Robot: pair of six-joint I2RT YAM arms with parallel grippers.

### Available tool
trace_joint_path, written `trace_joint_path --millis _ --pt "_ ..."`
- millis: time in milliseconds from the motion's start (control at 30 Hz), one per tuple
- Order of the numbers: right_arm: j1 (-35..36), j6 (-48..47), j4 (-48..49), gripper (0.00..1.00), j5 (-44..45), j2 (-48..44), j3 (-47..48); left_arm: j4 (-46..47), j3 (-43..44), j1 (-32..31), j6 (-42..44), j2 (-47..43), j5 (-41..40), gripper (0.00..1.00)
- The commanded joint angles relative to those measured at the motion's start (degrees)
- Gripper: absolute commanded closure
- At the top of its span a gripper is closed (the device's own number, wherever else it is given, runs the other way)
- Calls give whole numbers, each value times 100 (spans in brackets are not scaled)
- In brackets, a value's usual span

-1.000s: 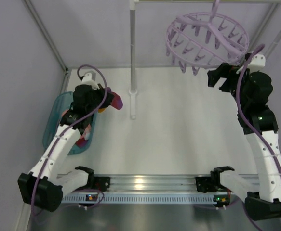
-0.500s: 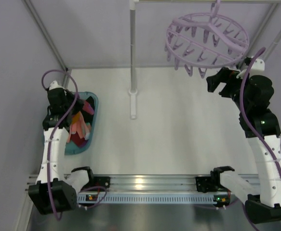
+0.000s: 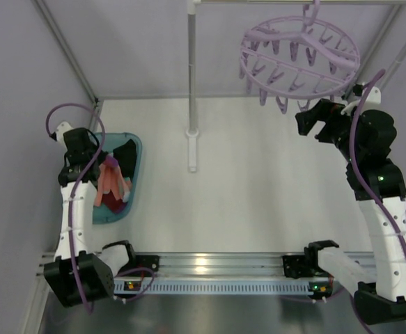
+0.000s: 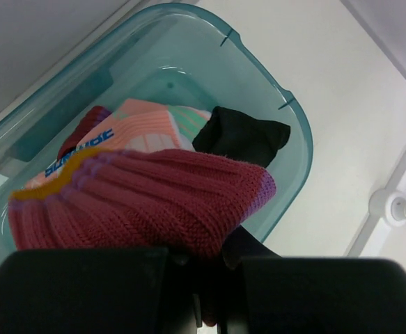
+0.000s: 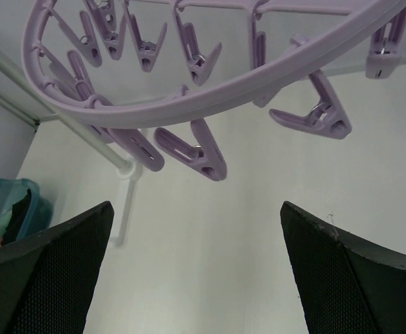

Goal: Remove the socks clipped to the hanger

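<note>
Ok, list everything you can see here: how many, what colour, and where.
hanger: one, lilac, hanging at back right, no sock seen on its pegs
pole: one, white, back centre
tub: one, teal, table's left edge
magenta-red sock: one, held over the tub
black sock: one, in the tub
salmon striped sock: one, in the tub
table: one, white
left gripper: black, shut on the magenta-red sock
right gripper: black, open, under the hanger

A white table [image 3: 258,188] bears a teal tub [image 3: 139,163] and a pole's base [image 3: 192,149].
</note>
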Motion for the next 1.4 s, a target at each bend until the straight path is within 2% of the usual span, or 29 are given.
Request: trace_joint_path --millis 0,67,167,300,467,733,800,867,900,933,1000,1033,1133,1367 --pt "75 230 200 1 -246 -43 28 41 20 35 47 269 -313 100" --pt "67 248 218 1 -256 -43 18 59 -59 43 -137 445 -94 100" --pt "84 275 270 1 -256 -52 -34 41 -121 35 -471 1042 880 100" --pt "84 240 200 1 -264 -52 -17 59 -314 43 -928 1860 1717 100" --pt "75 108 25 1 -168 -96 36 50 -349 43 -1175 2414 2016 100" --pt "75 37 15 1 -133 -114 -34 59 -314 70 -1334 2564 1999 98" --pt "84 2 7 1 -71 -96 -43 50 -314 96 -1325 2556 2016 90" --pt "84 -33 -28 1 -45 -52 -8 50 -323 122 -1412 2521 2122 64" --pt "84 -42 -55 1 -45 0 62 59 -323 114 -1439 2503 2166 15" --pt "84 -42 -98 0 -45 18 106 50 -306 114 -1456 2494 2270 8" --pt "84 -42 -134 1 -53 79 220 50 -262 123 -1570 2433 2341 7" --pt "84 -42 -134 1 -45 97 247 50 -261 114 -1623 2389 2385 2" --pt "84 -42 -151 1 -45 176 335 41 -235 114 -1738 2108 2386 2" --pt "75 28 -327 0 113 598 493 -82 -86 123 -1641 791 1622 2"
